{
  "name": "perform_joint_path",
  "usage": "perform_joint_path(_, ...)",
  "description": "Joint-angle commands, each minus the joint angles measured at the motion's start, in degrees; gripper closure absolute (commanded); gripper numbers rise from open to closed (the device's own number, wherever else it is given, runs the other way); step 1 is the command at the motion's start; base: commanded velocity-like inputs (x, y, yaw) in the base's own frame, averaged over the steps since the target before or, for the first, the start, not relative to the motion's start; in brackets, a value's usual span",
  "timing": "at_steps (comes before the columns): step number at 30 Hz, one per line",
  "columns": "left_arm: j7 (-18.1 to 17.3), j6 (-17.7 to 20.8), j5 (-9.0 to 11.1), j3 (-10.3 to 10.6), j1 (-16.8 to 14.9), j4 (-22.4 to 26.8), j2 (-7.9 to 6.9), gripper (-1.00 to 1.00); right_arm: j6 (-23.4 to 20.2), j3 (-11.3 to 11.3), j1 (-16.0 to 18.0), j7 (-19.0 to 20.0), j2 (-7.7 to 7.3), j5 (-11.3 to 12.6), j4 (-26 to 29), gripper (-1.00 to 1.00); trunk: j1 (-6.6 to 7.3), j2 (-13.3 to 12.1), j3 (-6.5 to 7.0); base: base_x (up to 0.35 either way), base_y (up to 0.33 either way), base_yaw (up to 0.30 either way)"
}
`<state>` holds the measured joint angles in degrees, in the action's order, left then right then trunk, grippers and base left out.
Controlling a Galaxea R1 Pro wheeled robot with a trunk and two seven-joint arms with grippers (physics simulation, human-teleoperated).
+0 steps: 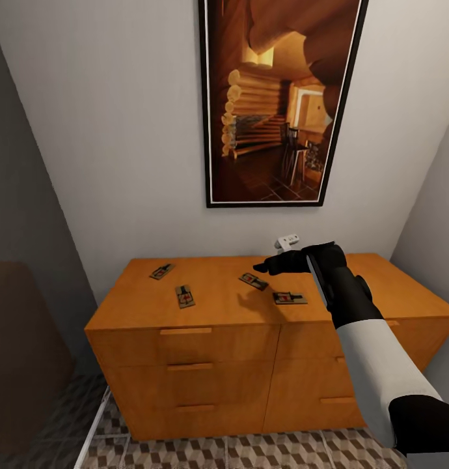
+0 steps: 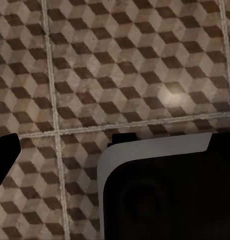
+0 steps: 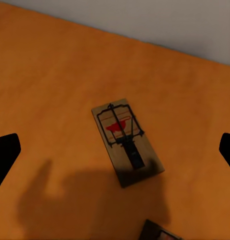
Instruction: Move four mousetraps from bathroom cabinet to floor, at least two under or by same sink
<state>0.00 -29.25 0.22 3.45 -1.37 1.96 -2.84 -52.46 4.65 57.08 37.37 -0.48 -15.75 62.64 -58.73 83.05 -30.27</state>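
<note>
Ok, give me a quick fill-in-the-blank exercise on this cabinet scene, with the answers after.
1. ____ mousetraps lie on top of the cabinet.
2. The right gripper hovers above the cabinet with its jaws ____.
3. On the wall behind the cabinet hangs a framed ____.
4. The left wrist view looks down on the patterned bathroom ____.

Answers: four; open; picture; floor

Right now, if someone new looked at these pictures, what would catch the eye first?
The large dark-framed picture on the white wall, showing a log interior, draws the eye first. Below it stands the orange-brown cabinet, with four mousetraps scattered on its top. The right gripper hovers open above one of them, seen closely in the right wrist view.
</note>
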Motion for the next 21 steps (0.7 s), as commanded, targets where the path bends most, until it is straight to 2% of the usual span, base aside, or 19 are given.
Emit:
perform_joint_path(1, 0.01, -0.19, 0.04, 0.31, -0.03, -0.03, -0.01, -1.0, -0.1, 0.07, 0.05, 0.47, -0.04, -0.59, -0.02, -1.0, 0.0, 0.03, -0.14, 0.0, 0.0, 0.0)
perform_joint_path(16, 0.03, -0.19, 0.04, 0.32, -0.03, -0.1, 0.1, -1.0, 0.07, 0.07, 0.05, 0.42, -0.7, -0.68, -0.38, -1.0, 0.0, 0.03, -1.31, 0.0, 0.0, 0.0)
perform_joint_path(21, 0.01, -0.17, 0.04, 0.33, -0.03, -0.11, 0.11, -1.0, 1.69, 0.09, 0.0, 0.45, -0.8, -0.68, -0.45, -1.0, 0.0, 0.03, -1.6, 0.0, 0.0, 0.0)
